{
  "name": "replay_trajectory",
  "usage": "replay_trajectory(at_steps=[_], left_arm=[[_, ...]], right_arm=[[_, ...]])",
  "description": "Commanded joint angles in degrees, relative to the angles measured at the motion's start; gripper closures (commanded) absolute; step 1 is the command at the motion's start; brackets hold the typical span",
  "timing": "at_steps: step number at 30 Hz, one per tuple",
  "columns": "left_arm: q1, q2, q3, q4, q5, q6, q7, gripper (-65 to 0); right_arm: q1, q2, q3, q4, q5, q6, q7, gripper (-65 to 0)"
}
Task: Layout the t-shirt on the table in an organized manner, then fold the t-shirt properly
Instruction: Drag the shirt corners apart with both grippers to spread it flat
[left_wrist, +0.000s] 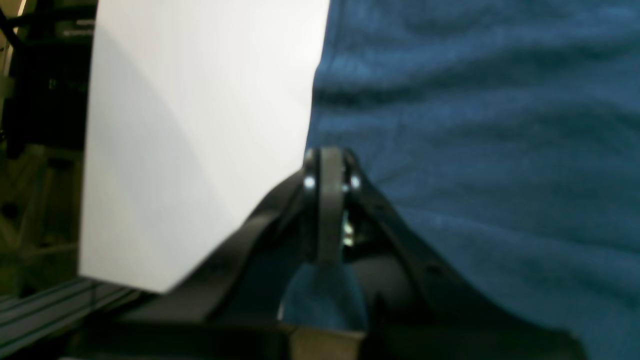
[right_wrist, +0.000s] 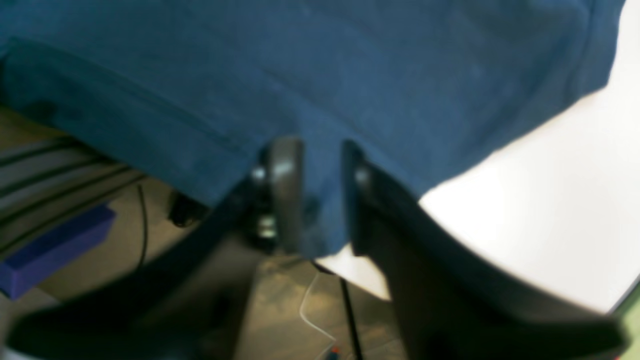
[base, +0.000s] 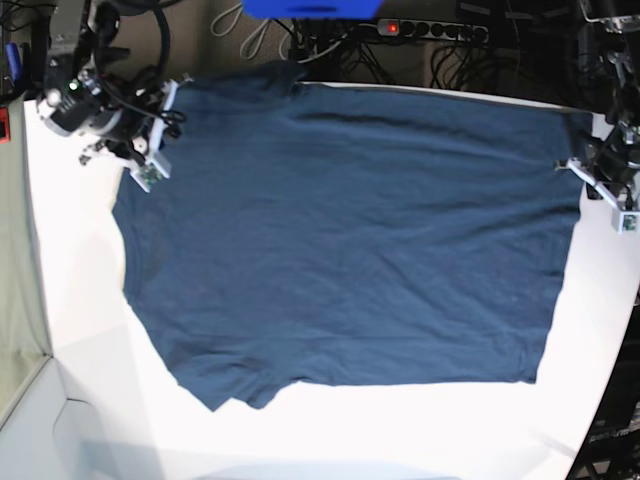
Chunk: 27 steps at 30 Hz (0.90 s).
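the t-shirt (base: 340, 240) lies spread nearly flat across the white counter (base: 90, 330), filling most of the base view, with one sleeve at the lower left and mild wrinkles over the body. that overhead view shows both arms at the far corners of the cloth but hides how their jaws stand. the left wrist view fills that in: the left gripper (left_wrist: 330, 165) is pinched together right at the shirt's edge where cloth meets bare counter, and a bit of blue cloth shows low between its fingers, though the blur leaves it unclear whether the edge is really pinched. the right wrist view shows the right gripper (right_wrist: 320, 150) with its jaws apart, the gap between them empty above the shirt, the cloth draping past the counter's edge there. this view also shows the floor, cables and a blue block (right_wrist: 55, 245) below.
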Motion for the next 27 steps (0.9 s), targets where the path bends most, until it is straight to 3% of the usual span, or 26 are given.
replay_trajectory(at_steps=[1, 3, 8, 16, 19, 23, 25, 27], left_arm=[[0.7, -0.9, -1.4, 0.8, -0.3, 0.2, 0.6, -0.5], [1.5, -0.6, -3.2, 0.8, -0.4, 0.2, 1.3, -0.5], [2.2, 2.3, -8.5, 0.9, -0.5, 0.1, 1.8, -0.5], [2.1, 5.6, -11.6, 1.1, -0.5, 0.1, 1.9, -0.9], [1.6, 7.1, -14.1, 1.1, -0.5, 0.1, 4.9, -8.8], [-1.8, 8.9, -19.0, 1.1, -0.5, 0.1, 11.7, -30.0], [-2.0, 8.6, -19.7, 1.2, -0.5, 0.1, 13.0, -35.9], [-1.9, 8.6, -19.8, 1.2, -0.5, 0.0, 13.2, -37.2]], right_arm=[[-0.5, 0.4, 1.4, 1.0, 0.0, -0.1, 0.5, -22.3], [-2.1, 0.4, 2.9, 1.0, 0.1, -0.1, 2.6, -25.6], [-5.5, 0.4, 5.0, 0.9, 0.1, -0.1, 6.9, -26.2], [-6.6, -0.6, 5.0, 0.7, 0.3, -0.1, 8.1, -26.2], [-6.6, -0.8, 5.0, 0.7, 0.3, -0.1, 8.1, -26.2], [-6.6, -0.7, 5.0, 0.7, 0.3, -0.1, 8.1, -26.2], [-6.6, -0.7, 5.0, 0.7, 0.3, -0.1, 8.1, -26.2], [-6.6, -0.7, 5.0, 0.7, 0.3, -0.1, 8.1, -26.2]])
